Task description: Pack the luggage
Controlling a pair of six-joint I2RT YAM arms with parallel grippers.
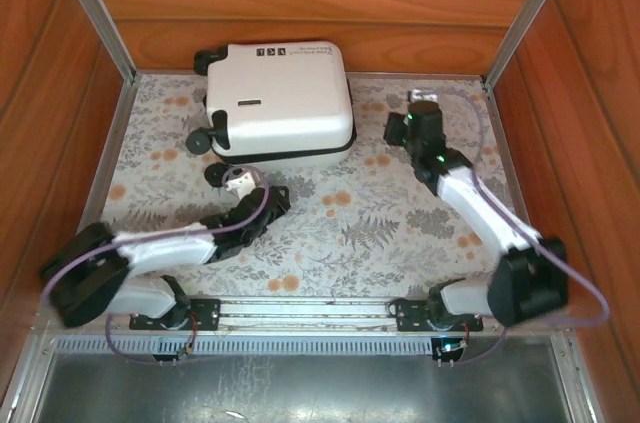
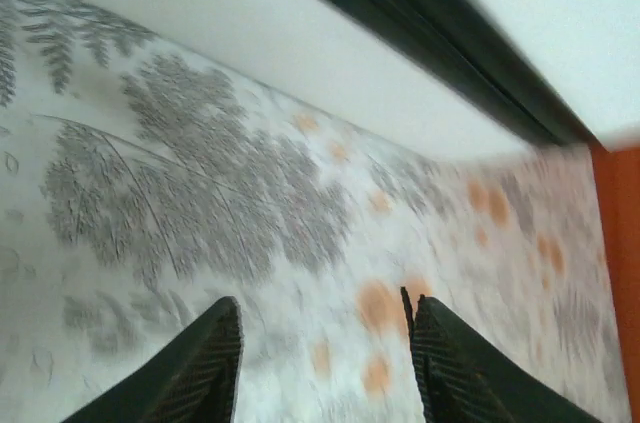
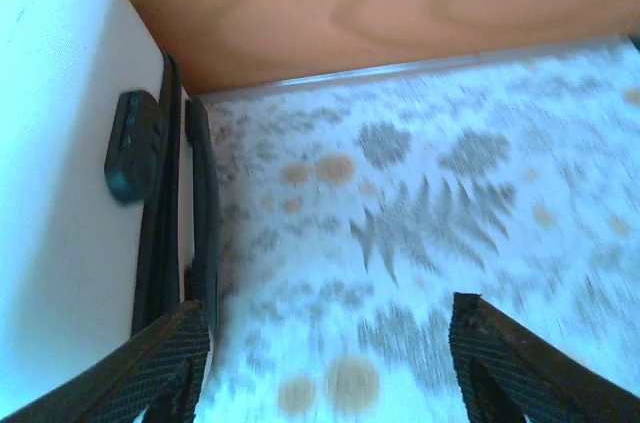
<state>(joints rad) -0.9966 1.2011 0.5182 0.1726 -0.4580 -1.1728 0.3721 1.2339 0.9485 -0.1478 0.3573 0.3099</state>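
The white luggage (image 1: 280,98) lies shut and flat on the flowered desk (image 1: 380,233), right ahead of the left hand (image 2: 320,315). That hand sits partly open, its 2 fingers apart over bare cloth, gripping nothing. Over to the right hand (image 3: 330,321): spread wide, empty too, the luggage's black seam just beside its left finger, the wooden wall (image 3: 400,3) ahead.

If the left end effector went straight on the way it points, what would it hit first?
Probably the luggage: the left end effector aims across bare tablecloth at its white side. It also tilts down, so it might graze the tablecloth first; depth is unclear.
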